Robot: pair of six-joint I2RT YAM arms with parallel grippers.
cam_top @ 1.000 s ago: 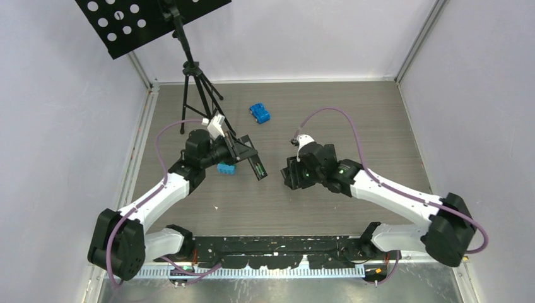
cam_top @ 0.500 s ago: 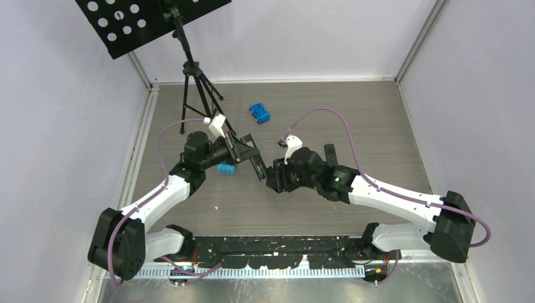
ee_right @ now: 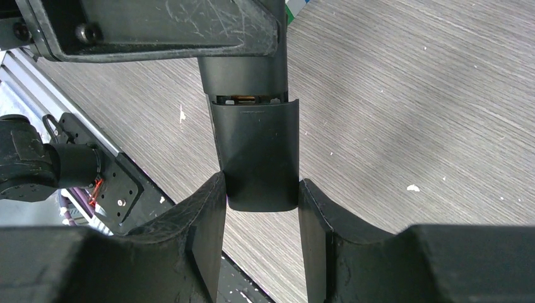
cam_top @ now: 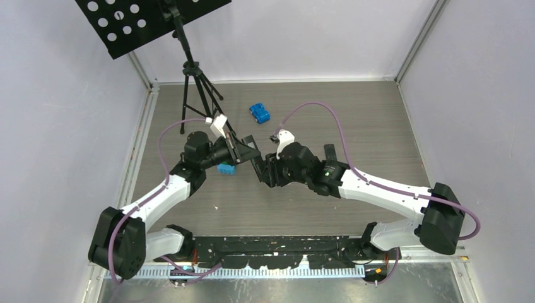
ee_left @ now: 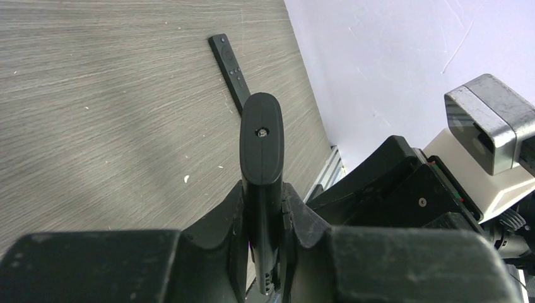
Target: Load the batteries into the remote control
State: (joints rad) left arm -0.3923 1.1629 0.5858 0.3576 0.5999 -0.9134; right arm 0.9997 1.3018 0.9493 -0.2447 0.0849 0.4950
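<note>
Your right pincer point(ee_right: 262, 184) is clamped on a black cover point(ee_right: 255, 148), with one finger point(ee_right: 211, 214) pressed against each long edge. The cover sits over the end of the remote point(ee_right: 243, 76). A thin gap between cover and remote shows a sliver of orange battery point(ee_right: 243, 99). Your left pincer point(ee_left: 263, 211) is closed tight on the remote's other end and holds it off the table point(cam_top: 378, 120). From above, the two pincers meet nose to nose at mid-table, with the remote bridging them. A blue block point(cam_top: 226, 168) lies just beside your left pincer, on its near side. Farther back sits a blue toy car point(cam_top: 259, 113), and at the back left stands a black tripod point(cam_top: 192, 76). A slim black bar point(ee_left: 228, 63) with buttons lies flat on the table, close by your right arm.
</note>
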